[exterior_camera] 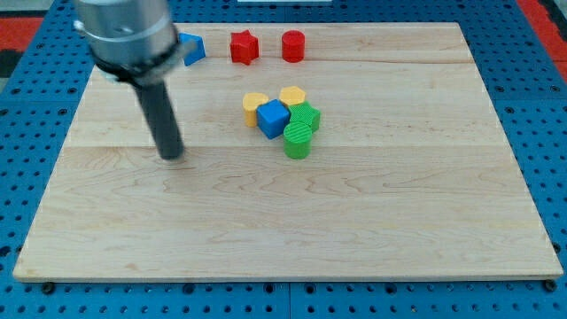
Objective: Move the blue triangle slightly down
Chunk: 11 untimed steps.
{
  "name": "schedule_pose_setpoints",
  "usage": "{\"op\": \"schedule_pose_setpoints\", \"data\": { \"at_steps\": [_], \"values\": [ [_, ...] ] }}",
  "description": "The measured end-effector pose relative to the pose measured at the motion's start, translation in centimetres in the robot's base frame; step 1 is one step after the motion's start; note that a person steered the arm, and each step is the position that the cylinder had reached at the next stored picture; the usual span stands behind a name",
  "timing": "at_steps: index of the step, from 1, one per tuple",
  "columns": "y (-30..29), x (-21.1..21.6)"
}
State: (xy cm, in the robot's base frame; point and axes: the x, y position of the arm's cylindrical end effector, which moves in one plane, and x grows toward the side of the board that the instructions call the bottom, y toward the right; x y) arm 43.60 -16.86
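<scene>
While my tip (172, 156) rests on bare desk (354, 221), no pincer fitted, blue triangle (195, 48) half-hidden behind arm housing, red star (244, 47), red cylinder (293, 45) alongside, yellow-blue-green cluster (283, 118) right.

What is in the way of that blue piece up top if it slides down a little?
Nothing visible. The board below the blue triangle is bare wood; my tip rests lower and to the view's left, and the red blocks lie to the right.
</scene>
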Motion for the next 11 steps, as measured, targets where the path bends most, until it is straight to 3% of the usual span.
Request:
{"op": "schedule_pose_setpoints", "data": {
  "at_steps": [1, 3, 4, 5, 8, 11],
  "values": [
    [-1.8, -8.1],
    [-3.8, -20.0],
    [-0.7, -22.6],
    [3.5, -21.6],
    [0.5, -14.7],
    [-1.3, -11.9]
  ]
}}
